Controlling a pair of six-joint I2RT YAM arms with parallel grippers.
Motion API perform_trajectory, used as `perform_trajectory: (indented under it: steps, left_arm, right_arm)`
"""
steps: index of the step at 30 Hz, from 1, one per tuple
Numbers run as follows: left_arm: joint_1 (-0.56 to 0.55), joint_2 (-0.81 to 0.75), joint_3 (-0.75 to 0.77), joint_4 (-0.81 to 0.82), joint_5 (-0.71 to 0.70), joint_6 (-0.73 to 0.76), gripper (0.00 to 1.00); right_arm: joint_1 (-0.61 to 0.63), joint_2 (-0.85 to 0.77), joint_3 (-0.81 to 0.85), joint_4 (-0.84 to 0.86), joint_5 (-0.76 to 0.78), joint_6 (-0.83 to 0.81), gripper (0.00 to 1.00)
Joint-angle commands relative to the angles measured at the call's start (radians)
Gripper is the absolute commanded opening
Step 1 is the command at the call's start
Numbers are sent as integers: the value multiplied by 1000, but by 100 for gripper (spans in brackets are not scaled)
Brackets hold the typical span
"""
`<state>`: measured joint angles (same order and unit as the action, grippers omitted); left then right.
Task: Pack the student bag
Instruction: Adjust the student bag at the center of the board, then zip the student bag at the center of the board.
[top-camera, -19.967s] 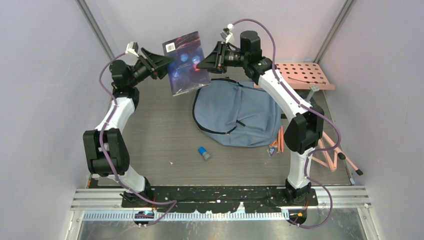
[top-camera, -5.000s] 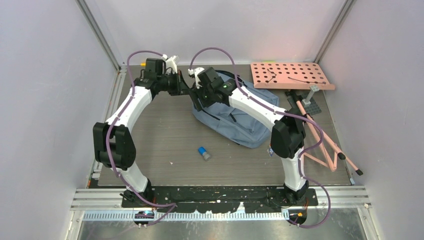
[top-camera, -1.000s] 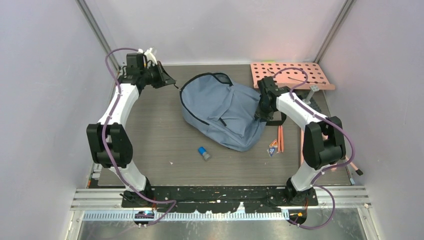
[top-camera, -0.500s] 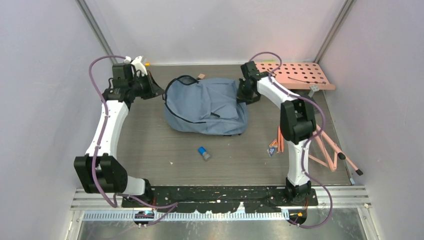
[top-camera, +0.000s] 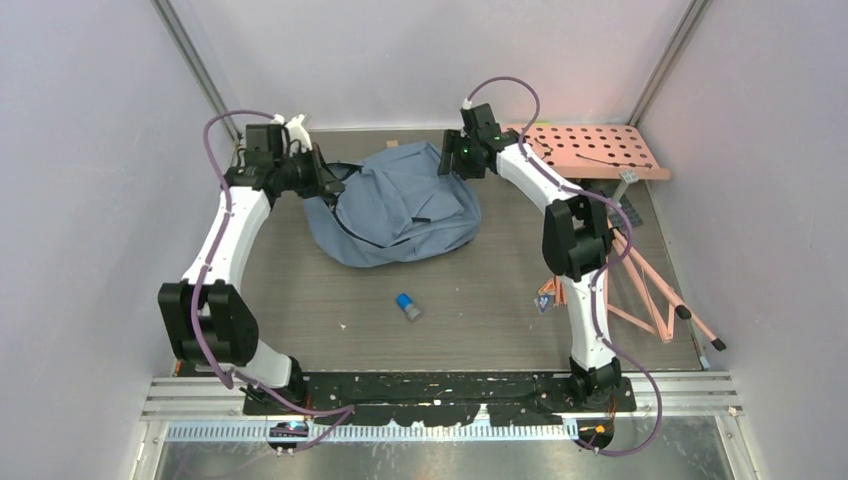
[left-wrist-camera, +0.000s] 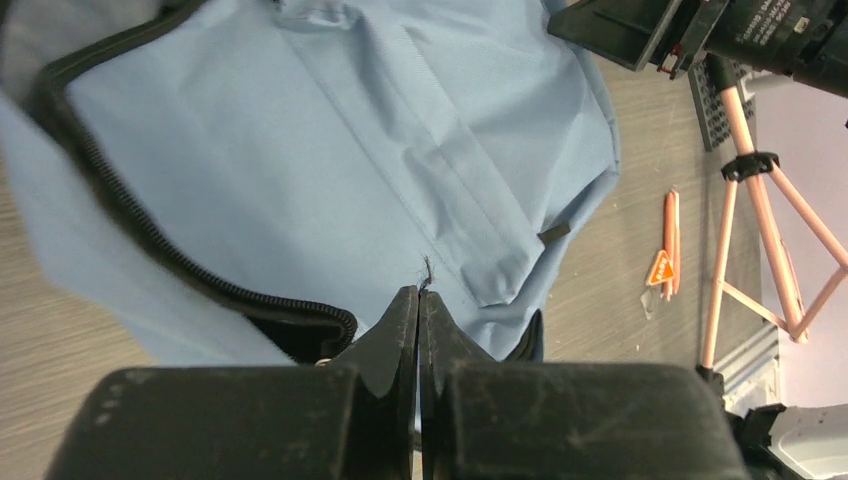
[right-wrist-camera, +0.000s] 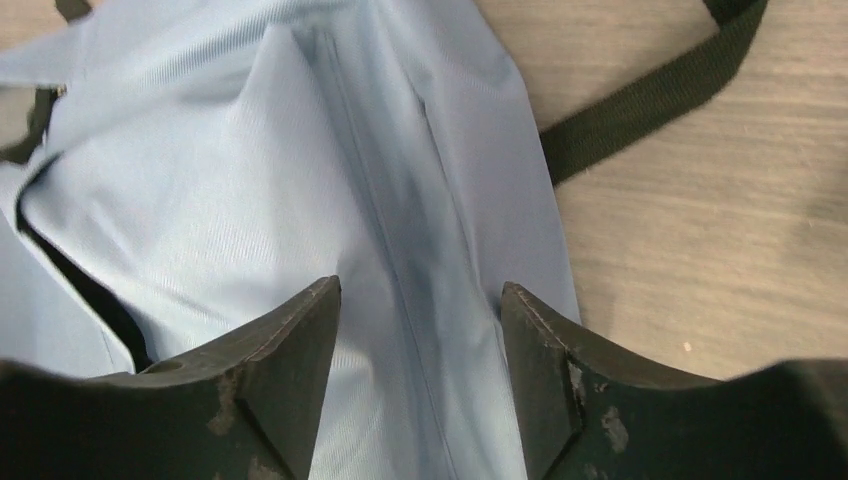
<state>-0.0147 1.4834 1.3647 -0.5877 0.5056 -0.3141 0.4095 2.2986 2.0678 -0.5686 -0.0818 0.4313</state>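
Left wrist view: left jaws pressed together against the student bag (left-wrist-camera: 300, 150) by its zipper (left-wrist-camera: 150, 240); right wrist view: right jaws spread over a fold (right-wrist-camera: 400, 230). Limp fabric likely sags; grasp the zipper edge.

place: robot lab cell | evidence: plain enclosure walls (top-camera: 90, 200); aluminium base rail (top-camera: 440, 400); perforated board (top-camera: 590, 150)

top: overhead, far, facing down | L+R wrist: v. close | all share student bag (top-camera: 395, 205)
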Motion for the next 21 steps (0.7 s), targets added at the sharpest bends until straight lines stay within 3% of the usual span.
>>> perform_trajectory:
  steps: [1,8,15,21]
  left_arm:
    - [-64,53,98,66,58,-64,0]
    - [-71,122,144,27,40,-129,0]
    - [-70,108,123,-13,18,-119,0]
    - [-67,60,100,-83,-76,-111,0]
  right_arm:
    - [36,-263,-147,102,-47,-98,69]
    - [208,-414,-238,102,-114,-263,74]
    - [360,-376,-203,151,-221,-301,74]
    - [445,-346,-188,136,-173,-345,75]
